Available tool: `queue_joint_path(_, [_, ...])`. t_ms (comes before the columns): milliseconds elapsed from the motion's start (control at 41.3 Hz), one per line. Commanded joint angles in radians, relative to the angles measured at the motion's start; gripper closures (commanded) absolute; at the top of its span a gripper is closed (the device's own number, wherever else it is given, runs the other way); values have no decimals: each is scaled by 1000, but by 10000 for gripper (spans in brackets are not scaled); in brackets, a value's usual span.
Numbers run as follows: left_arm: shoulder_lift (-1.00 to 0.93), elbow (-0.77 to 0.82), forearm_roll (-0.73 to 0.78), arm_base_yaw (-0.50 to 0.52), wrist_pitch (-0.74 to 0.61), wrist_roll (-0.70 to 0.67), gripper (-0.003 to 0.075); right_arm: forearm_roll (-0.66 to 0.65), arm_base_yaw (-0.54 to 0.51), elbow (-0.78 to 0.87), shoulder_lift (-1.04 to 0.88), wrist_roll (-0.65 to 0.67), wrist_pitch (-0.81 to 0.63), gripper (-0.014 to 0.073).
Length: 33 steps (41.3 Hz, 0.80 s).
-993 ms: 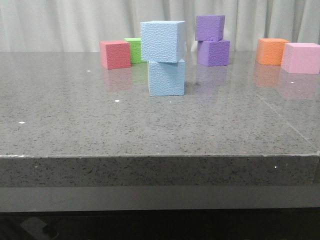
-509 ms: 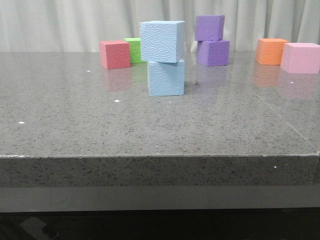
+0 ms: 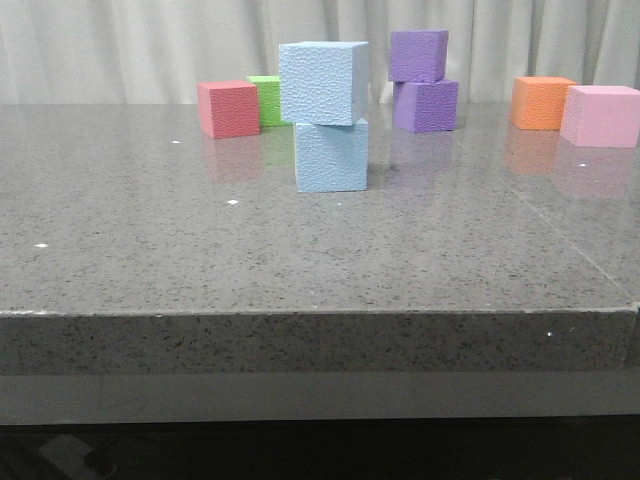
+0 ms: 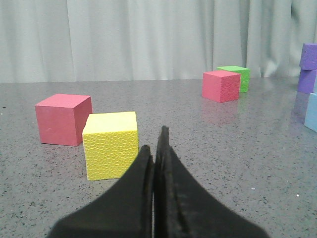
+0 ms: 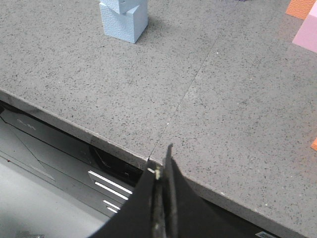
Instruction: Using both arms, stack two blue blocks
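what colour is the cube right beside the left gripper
Yellow, with a pebbled foam surface; it shows best in the left wrist view, next to the shut left gripper.

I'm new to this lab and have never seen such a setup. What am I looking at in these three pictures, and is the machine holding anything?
This is a robot with two arms, each ending in a gripper. One picture looks forward over a grey speckled table. The other two come from cameras on the wrists.

On the table, one blue block sits on another blue block, slightly offset. Behind are a red cube, a green cube, two stacked purple cubes, an orange cube and a pink cube. The left wrist camera also shows a yellow cube and another red cube.

The left gripper and the right gripper are both shut and hold nothing.
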Motion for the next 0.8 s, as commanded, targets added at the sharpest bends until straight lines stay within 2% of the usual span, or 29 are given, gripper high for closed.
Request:
queue_joint_path(0, [-20,2,-13,-7,-88,-10,741,-12,-5,-23,5,-10,-68,661])
queue_joint_path(218, [-20,2,-13,0,-88,-10,741,-12,-5,-23,5,-10,-68,661])
queue_joint_path(436, [-20,2,-13,52,-88,-10,741,-12,-5,-23,5,-10,-68,661])
queue_joint_path(775, [-18,2,-13,52,-88,-10,741,-12,-5,-23,5,-10,-68,661])
